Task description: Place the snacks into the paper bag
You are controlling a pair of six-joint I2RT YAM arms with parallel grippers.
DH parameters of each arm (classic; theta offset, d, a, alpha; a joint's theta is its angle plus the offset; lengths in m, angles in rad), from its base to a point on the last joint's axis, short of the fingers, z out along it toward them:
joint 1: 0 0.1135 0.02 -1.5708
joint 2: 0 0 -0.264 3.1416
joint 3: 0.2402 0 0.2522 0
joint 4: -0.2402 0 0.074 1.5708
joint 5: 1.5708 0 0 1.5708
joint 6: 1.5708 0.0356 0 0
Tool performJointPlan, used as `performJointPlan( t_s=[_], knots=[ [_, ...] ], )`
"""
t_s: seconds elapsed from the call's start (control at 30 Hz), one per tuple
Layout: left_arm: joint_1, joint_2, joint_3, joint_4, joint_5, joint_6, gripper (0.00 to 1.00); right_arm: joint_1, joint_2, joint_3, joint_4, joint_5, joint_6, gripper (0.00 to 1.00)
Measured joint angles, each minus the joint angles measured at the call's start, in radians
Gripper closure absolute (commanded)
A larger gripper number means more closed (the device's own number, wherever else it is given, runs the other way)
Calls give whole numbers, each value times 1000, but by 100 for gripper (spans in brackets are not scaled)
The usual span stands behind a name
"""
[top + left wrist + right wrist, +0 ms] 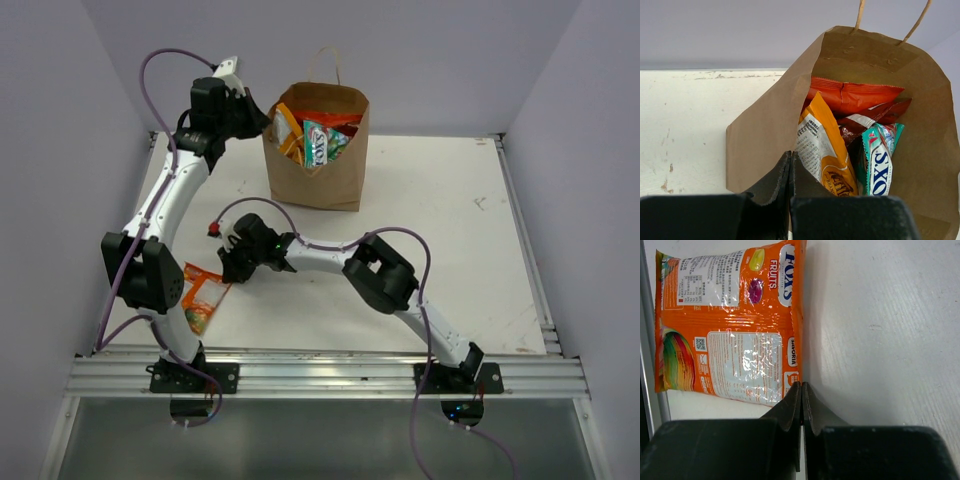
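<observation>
The paper bag (330,185) stands upright at the back of the table. In the left wrist view its brown wall (760,145) frames a red packet (855,97), a dark red packet (875,117), a tall yellow-orange packet (827,150) and a teal-green packet (880,155). No pink-silver packet shows. My left gripper (262,118) (790,155) is shut on the bag's left rim. The small orange packet (200,295) (730,325) lies near the table's left edge. My right gripper (228,272) (801,386) is shut on that packet's right edge.
A metal rail (330,375) runs along the table's front edge. Another rail (647,340) borders the left edge. Lavender walls close in the back and both sides. The right arm's elbow (380,270) sits mid-table.
</observation>
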Motion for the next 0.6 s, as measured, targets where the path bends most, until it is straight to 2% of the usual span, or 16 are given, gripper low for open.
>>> performJointPlan(
  t_s=[0.17,0.27,0.37,0.5,0.6],
  knots=[
    [0,10,14,-2,-1,2,100,-2,-74,-87,-34,46,-29,100],
    [0,18,24,-2,-2,5,100,-11,-224,-238,-128,112,-51,100],
    [0,29,37,-4,-1,6,100,-45,-412,-342,-289,203,-77,100],
    [0,45,57,-5,0,6,100,-83,-647,-320,-499,332,-101,100],
    [0,61,76,-6,3,6,100,-86,-764,-170,-687,459,-111,100]
  ],
)
